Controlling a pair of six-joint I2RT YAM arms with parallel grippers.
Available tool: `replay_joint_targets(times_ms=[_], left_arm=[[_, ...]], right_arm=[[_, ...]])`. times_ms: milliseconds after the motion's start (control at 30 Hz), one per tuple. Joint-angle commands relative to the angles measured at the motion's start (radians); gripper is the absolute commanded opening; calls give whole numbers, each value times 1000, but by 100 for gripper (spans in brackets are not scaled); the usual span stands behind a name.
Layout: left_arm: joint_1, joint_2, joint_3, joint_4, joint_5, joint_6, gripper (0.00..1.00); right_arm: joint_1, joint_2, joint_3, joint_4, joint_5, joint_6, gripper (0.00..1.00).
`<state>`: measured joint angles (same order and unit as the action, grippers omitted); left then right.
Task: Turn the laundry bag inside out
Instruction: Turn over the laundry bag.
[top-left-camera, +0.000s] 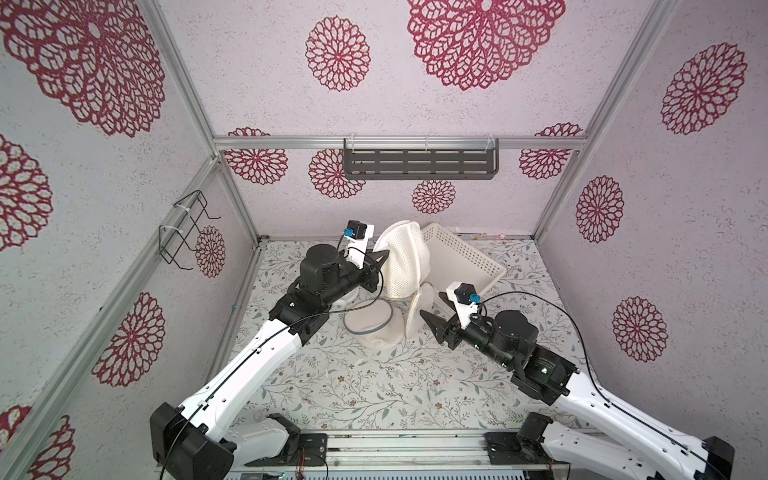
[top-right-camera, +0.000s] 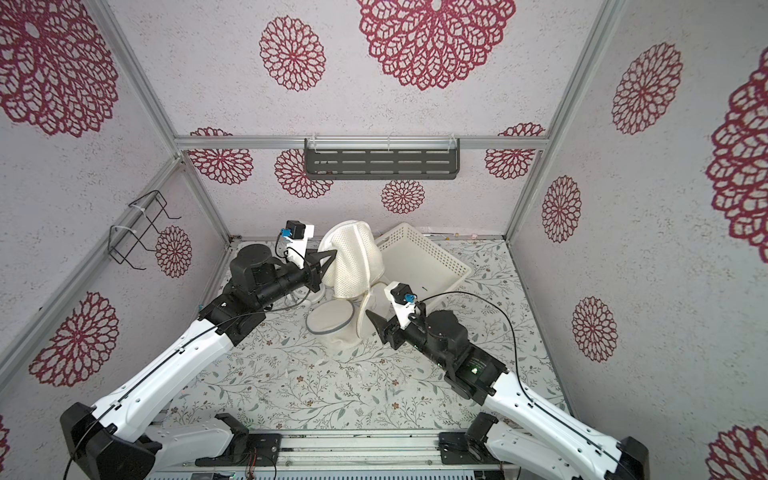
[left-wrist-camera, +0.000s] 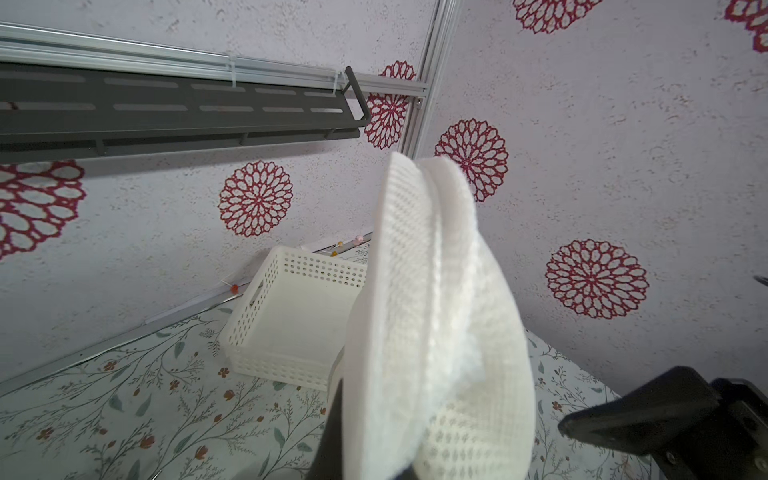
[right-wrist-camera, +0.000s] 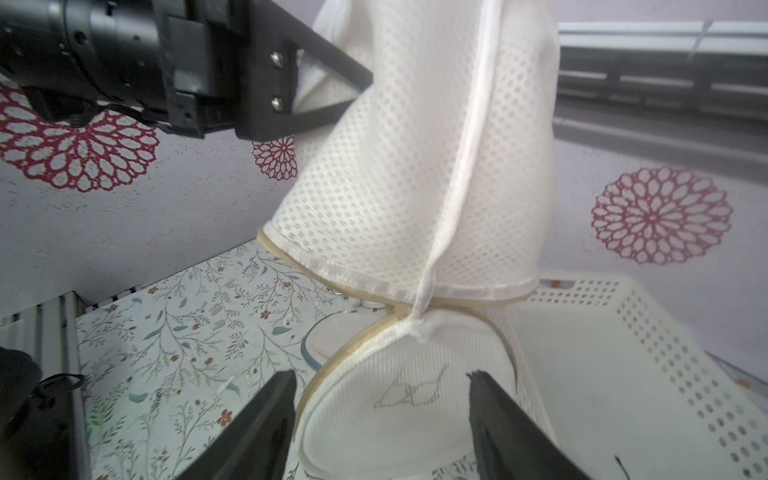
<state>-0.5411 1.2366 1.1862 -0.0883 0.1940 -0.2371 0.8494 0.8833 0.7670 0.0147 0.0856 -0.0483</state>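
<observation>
A: Laundry bag (top-left-camera: 401, 262): position to be noted.

B: It is held up over the back of the table (top-left-camera: 374, 395) by the left claw (top-left-camera: 381, 259), which is clenched on a pinch of mesh near the top. The lower end hangs well clear of the table, between the right fingers.

A: Handling?

B: It is judged light and soft: open mesh that drapes and should not slip much once pinched. Stiffness is lent only by the hoops sewn round the circular panels, and some spring-back is to be expected there. The taped seam (right-wrist-camera: 469, 166) or a hoop's edge is judged the surest hold.

A: Right claw (top-left-camera: 437, 311)?

B: Released. In the right wrist view its fingers (right-wrist-camera: 257, 415) are spread either side of a round panel (right-wrist-camera: 395, 407), and nothing is gripped.

A: Containers?

B: Basket: nothing is seen inside. Bag: its contents cannot be told, but the mesh hangs slack, so it is supposed empty.
</observation>
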Motion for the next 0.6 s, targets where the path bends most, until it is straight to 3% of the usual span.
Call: replay_joint_targets(times_ms=[0, 200, 567], left_arm=[[6, -17, 28, -54, -73, -14, 0], [4, -8, 84, -141, -125, -13, 0], [-4, -3, 130, -227, -129, -39, 0]], right_arm=[[71, 48, -8, 220, 203, -134, 73], [174, 178, -46, 510, 385, -319, 77], [172, 424, 4, 830, 415, -525, 74]])
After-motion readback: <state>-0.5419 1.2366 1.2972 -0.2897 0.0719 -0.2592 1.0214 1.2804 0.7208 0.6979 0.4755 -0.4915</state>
